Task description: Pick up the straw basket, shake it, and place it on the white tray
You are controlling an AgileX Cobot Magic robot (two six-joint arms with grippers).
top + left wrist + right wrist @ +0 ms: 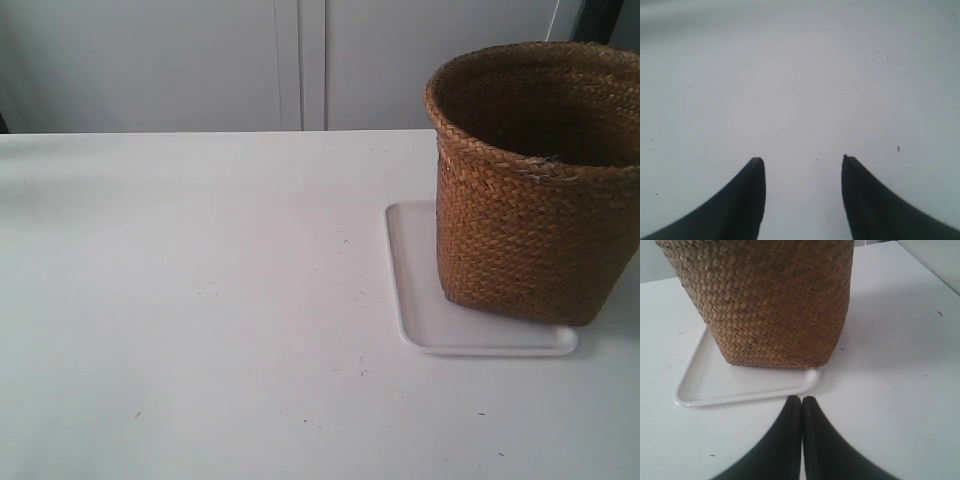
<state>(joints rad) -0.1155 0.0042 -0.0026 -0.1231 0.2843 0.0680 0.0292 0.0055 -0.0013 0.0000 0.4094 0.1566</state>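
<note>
Right wrist view: the right gripper [801, 399] is shown clenched on nothing, its jaws pressed together above the white table [900, 365], just beside a corner of the white tray [696, 392]. The straw basket [770, 305] is seen standing upright on that tray, apart from the gripper. In the left wrist view the left gripper [802, 159] is shown released and empty over the tabletop. The placing step is judged complete; any retreat is best made straight away from the basket, so that neither basket nor tray is nudged. Nothing is seen in the basket's dark interior, though its floor is hidden; the tray bears only the basket.
</note>
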